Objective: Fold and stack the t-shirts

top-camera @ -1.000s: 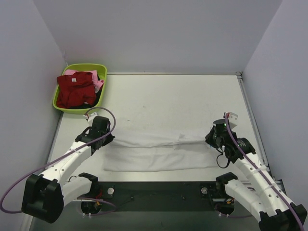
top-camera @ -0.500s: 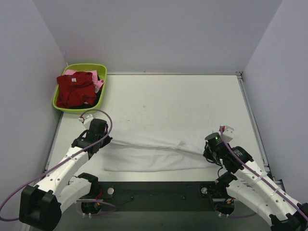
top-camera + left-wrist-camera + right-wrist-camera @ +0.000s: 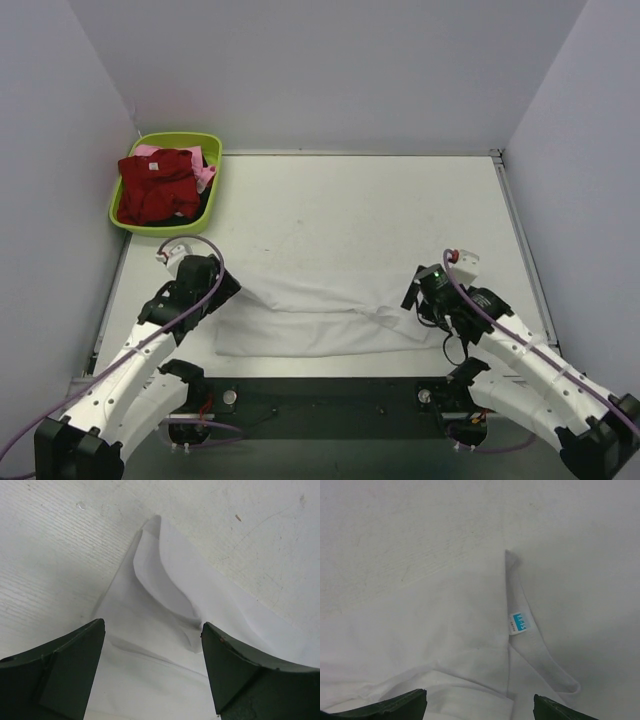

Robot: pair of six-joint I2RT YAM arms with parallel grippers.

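The white t-shirt (image 3: 320, 322) lies folded in a long band at 6 o'clock on the tabletop (image 3: 360, 200). The left jaws over its 9 o'clock end and the right jaws over its 3 o'clock end stand apart, empty. Only the right wrist view shows the blue neck label (image 3: 519, 623). Only the top view shows the dark red t-shirt (image 3: 155, 185) and pink t-shirt (image 3: 148, 151) in the basin (image 3: 180, 138) at 10 o'clock.

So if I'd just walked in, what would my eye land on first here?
Probably the white t-shirt, lying as a long band across the near part of the table, with the left gripper and right gripper open over its two ends. Next comes the lime-green basin at the far left corner, holding a dark red t-shirt and a pink t-shirt.
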